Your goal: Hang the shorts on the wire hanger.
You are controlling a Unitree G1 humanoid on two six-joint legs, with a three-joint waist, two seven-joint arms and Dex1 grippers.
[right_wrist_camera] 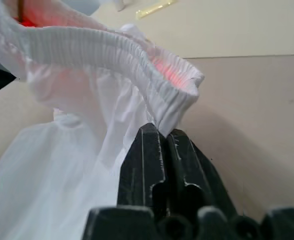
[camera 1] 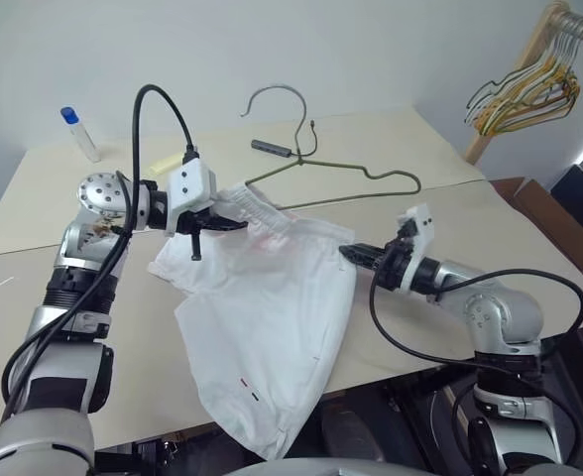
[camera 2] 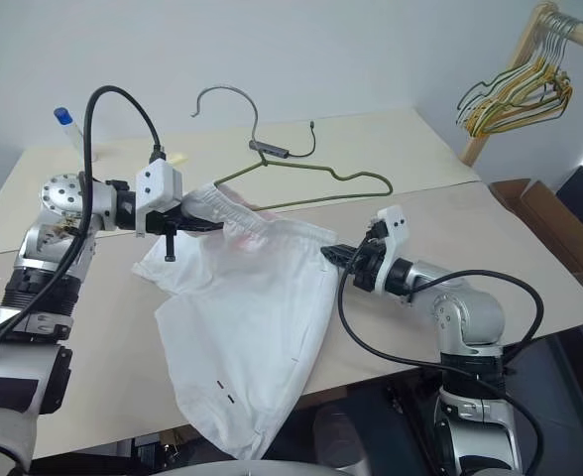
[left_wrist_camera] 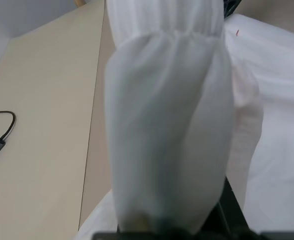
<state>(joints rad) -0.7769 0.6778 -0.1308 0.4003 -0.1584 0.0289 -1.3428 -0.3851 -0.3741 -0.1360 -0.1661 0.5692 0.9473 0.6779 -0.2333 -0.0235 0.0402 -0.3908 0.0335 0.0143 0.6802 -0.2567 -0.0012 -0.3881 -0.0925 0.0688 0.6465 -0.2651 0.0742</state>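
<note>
Both grippers are at the large white thin-fabric shorts, which lie spread on the pale beige table with one leg hanging off the near edge. On the left, the black two-fingered left gripper is clamped on the gathered elastic waistband and lifts that corner off the table. Its wrist view shows what the head views cannot: the fabric is draped right over the fingers, hiding them almost entirely, with a faint pink tint along one fold. Across the waistband, the right gripper has its fingers pressed together at the other corner. From the head views it merely looks to touch the edge, but the right wrist view shows the tips pinching the cloth directly under the ribbed waistband. Behind the shorts, the thin olive green triangular wire hanger lies flat on the table, hook pointing away, its lower bar just beside the waistband. Farther left stands a small clear bottle with a blue cap, and a bunch of yellowish and green hangers hangs from a wooden rail at the far right.
</note>
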